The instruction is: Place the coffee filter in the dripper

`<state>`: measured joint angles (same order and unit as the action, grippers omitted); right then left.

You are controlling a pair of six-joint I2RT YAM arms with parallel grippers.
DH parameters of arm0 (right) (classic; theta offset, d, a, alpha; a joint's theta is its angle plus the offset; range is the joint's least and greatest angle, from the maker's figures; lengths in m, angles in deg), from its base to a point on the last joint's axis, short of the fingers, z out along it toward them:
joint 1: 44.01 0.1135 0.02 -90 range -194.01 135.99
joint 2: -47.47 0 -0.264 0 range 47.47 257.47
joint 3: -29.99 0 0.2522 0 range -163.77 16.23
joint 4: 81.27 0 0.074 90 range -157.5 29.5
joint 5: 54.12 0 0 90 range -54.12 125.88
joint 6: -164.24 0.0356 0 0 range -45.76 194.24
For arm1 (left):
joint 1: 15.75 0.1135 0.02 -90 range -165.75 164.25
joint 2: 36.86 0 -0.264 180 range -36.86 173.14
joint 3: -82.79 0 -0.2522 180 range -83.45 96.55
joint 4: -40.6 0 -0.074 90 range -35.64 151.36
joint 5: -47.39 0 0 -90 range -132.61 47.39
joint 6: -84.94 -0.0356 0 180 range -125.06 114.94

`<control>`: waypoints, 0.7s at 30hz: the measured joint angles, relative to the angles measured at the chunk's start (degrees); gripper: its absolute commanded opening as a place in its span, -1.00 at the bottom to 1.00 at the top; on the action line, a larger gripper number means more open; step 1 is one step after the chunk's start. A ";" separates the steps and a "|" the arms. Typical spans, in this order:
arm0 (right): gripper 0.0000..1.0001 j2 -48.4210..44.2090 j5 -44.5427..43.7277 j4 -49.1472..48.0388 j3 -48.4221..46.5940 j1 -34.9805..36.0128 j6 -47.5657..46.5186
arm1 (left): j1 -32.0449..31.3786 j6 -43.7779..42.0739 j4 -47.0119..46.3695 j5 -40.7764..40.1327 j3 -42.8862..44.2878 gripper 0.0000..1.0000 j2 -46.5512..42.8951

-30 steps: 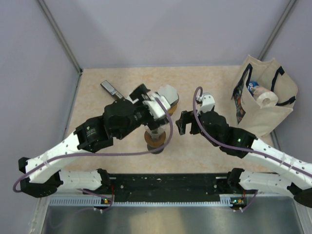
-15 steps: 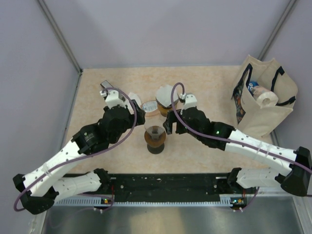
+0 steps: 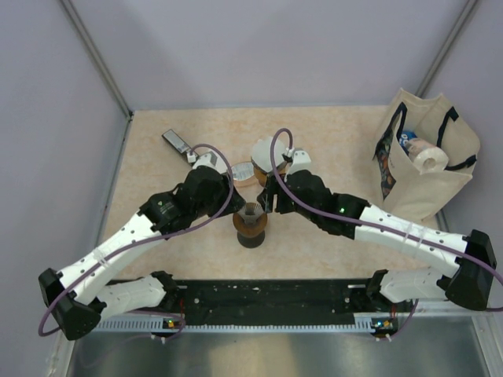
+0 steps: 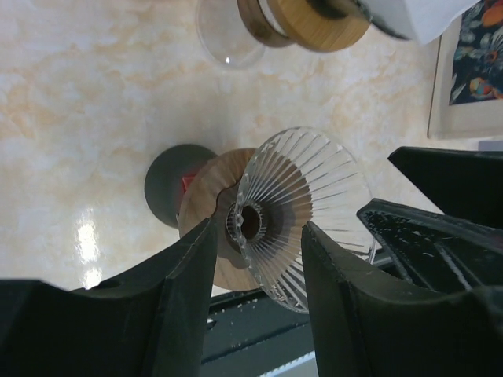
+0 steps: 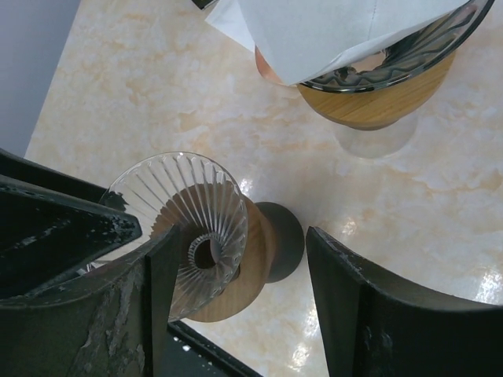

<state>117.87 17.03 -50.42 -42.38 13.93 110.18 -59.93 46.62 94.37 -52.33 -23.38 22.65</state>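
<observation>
The ribbed glass dripper sits empty on its wood-and-black stand in the middle of the table, with both sets of fingers crowded round it. The left fingers are about half open and closing at its rim, with nothing in them yet. Same deal for the right fingers: apart, empty, and not touching the glass as far as the wrist views show. The white paper filter is just behind, slumped in a second glass cone with a wooden collar, one edge poking over the rim.

Imo the filter can wait, since the glass dripper needs adjusting first. The right fingers are at its rim, so they should close on the glass there and leave the paper where it is for now. After that, fetch the filter, come down centred over the dripper, point first, and let go low. The left fingers could steady the stand, which looks top-heavy.
</observation>
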 measured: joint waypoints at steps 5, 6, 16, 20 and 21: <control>0.22 -0.02 1.40 -0.44 0.13 0.00 0.74 | 0.00 0.85 -0.07 2.58 -1.70 -0.03 0.24; 0.22 -0.02 1.62 -0.66 0.15 0.00 0.76 | 0.00 0.92 -0.15 2.84 -1.79 -0.05 0.24; -0.01 0.26 4.26 -1.70 0.87 0.00 1.18 | 0.02 1.14 -1.09 3.54 -3.39 -0.42 0.24; -0.06 0.31 5.88 -2.54 1.44 0.00 1.36 | 0.17 1.18 -1.44 3.91 -4.72 -0.44 -0.28; -0.08 0.33 6.29 -2.73 1.73 0.00 1.40 | 0.17 1.18 -1.53 3.96 -5.09 -0.47 -0.59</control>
<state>118.19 23.33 -53.16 -40.65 13.93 111.58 -59.76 47.80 92.84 -48.37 -28.47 22.06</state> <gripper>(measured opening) 0.480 0.284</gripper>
